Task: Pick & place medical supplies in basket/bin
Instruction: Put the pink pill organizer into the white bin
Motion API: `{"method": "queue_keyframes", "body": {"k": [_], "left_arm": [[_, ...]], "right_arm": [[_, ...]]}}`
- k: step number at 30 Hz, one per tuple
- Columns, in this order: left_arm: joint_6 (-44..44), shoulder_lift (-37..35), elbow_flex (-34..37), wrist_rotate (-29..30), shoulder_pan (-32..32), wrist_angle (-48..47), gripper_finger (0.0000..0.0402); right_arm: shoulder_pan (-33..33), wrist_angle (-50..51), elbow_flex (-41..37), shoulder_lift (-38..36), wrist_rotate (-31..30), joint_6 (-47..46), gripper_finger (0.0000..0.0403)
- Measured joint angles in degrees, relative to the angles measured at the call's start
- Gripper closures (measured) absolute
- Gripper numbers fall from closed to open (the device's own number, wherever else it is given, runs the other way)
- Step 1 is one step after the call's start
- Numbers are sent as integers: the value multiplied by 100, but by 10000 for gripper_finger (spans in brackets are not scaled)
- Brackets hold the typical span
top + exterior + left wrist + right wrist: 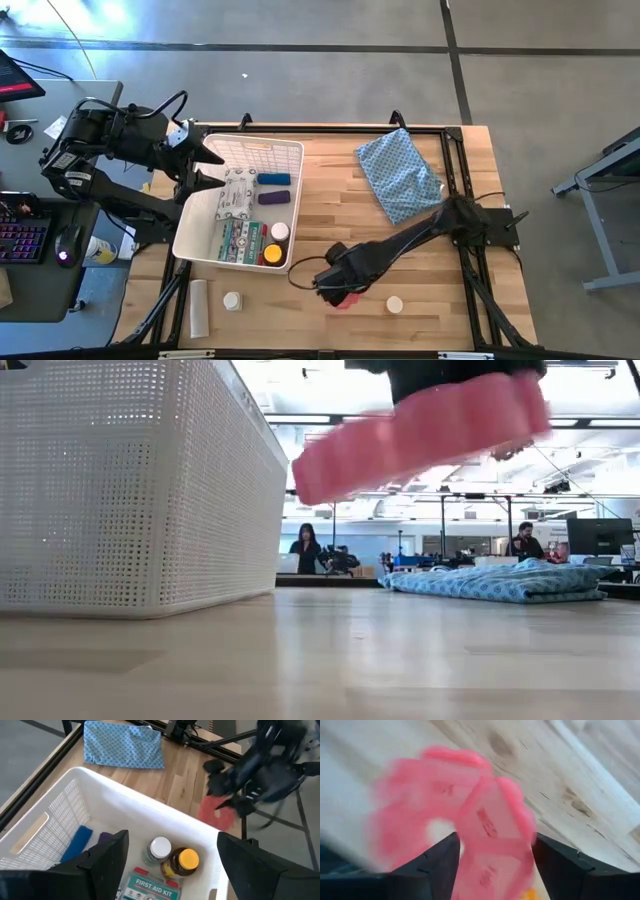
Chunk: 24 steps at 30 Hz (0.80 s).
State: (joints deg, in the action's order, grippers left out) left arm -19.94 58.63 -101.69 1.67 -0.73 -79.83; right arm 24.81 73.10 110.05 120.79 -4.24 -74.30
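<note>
Right gripper (340, 290) is clamped on the red disc (420, 430), a pink-red lobed pill wheel lifted clear of the table (420, 270). Just beside it stands the white lattice bin (290, 155). A white-capped jar (395, 304) lies near on one side, another (232, 300) and a white tube (199, 307) beyond the bin's corner; the blue cloth (400, 172) sits well apart. Inside the bin: amber yellow-capped bottle (181, 862), white-capped jar (160, 849), first aid packet (150, 888), blue and purple cylinders. Left gripper (215, 168) hangs spread wide over the bin, empty.

Open-plan robotics lab: concrete floor (300, 60), monitors (598, 536), seated people (306, 548).
</note>
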Motion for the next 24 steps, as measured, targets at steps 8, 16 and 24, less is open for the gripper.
{"method": "queue_keyframes", "body": {"k": [8, 16, 24], "left_arm": [[20, 0, 0, 334, 0, 283, 64], [61, 24, 0, 385, 0, 848, 64], [216, 200, -2, 403, 0, 891, 64]], "right_arm": [[-501, -846, 23, -1142, -1194, 214, 223], [-995, -873, 23, -1241, -792, 1483, 288], [-1097, 36, 24, -1548, -801, 1422, 289]]}}
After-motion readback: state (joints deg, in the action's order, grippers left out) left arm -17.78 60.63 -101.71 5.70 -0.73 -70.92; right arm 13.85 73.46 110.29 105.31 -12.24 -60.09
